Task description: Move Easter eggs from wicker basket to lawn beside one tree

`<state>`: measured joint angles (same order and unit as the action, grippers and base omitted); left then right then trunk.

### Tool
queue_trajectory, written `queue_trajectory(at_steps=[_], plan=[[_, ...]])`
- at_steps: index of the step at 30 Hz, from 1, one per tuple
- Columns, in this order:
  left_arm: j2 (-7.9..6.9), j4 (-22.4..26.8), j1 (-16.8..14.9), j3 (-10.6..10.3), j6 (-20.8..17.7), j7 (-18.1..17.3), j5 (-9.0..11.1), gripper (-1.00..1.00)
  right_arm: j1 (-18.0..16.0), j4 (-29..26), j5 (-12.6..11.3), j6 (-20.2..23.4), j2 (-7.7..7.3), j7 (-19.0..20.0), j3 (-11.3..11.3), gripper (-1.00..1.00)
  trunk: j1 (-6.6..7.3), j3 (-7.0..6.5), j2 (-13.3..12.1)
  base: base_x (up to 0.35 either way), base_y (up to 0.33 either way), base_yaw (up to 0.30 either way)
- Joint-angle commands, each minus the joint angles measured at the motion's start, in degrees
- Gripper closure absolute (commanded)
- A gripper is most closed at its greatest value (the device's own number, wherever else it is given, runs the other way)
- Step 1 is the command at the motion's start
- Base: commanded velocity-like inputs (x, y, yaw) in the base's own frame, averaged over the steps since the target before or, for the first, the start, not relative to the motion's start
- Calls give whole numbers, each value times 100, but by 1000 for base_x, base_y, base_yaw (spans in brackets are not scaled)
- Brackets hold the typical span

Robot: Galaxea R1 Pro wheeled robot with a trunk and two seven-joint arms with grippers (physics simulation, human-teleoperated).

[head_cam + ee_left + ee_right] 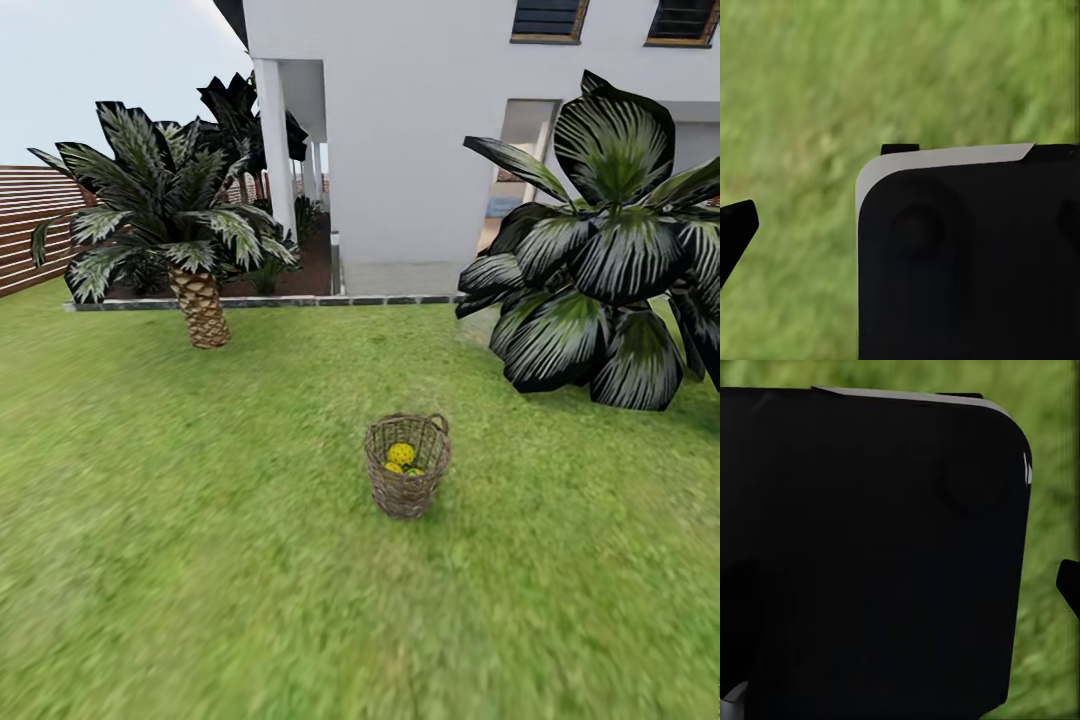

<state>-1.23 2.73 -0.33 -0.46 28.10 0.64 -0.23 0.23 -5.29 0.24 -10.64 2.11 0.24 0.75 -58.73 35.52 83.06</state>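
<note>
Head view: the small round brown wicker basket [407,465] with a thicker braided rim stands upright on the broad green lawn [200,560], ahead of the robot and a little right of the frame's centre. Inside it lie the yellow Easter eggs [402,457] with dark dots; two can be made out with a sliver of what may be a third, the rest being hidden by the basket wall. Behind, well apart from the basket, are a short palm with a scaly trunk [201,305] at left, a large dark broad-leaved bush [600,290] at right, a white house wall [420,140] and a brown slatted fence [35,225]. No tall bare-trunked tree is visible here.

Wrist views: each looks past a dark rounded panel of the robot's own body [967,262] [870,555] onto blurred grass. A dark tip shows at the edge of each, too little to tell how far either pincer is open; nothing is seen held.

Step in hand, by judgement: the approach to the basket, with no egg yet removed. The next move calls for closing in until the basket is within reach, then lowering one pincer through the rim onto the uppermost egg without tipping the basket.
</note>
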Motion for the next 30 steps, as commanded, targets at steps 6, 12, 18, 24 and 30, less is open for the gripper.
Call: queue_trajectory(at_steps=[6, 12, 18, 24, 30], plan=[[-1, -8, -2, -6, 20, 7, -3, -100, 3, -7, 2, -8, 0, 2, 7, -100, 0, 4, 2, 10, -26, 0], [-1, -8, -3, -6, 20, 7, -6, -100, 3, -14, 6, -13, 0, -1, 11, -100, 0, 4, 2, 2, -44, 0], [-1, -9, -2, -6, 20, 7, -5, -100, -46, -56, 1, -20, -179, -46, 16, -100, 0, 4, 2, 61, -211, 0], [-1, -9, -2, -6, 15, 7, -11, -100, -44, 151, -7, -17, -199, -44, 32, -100, 0, 4, 2, 186, -212, 0], [-1, -9, -2, -6, 14, 7, -12, -100, -42, 213, -26, -20, -154, -17, 43, -100, 0, 5, 2, 221, -210, 0]])
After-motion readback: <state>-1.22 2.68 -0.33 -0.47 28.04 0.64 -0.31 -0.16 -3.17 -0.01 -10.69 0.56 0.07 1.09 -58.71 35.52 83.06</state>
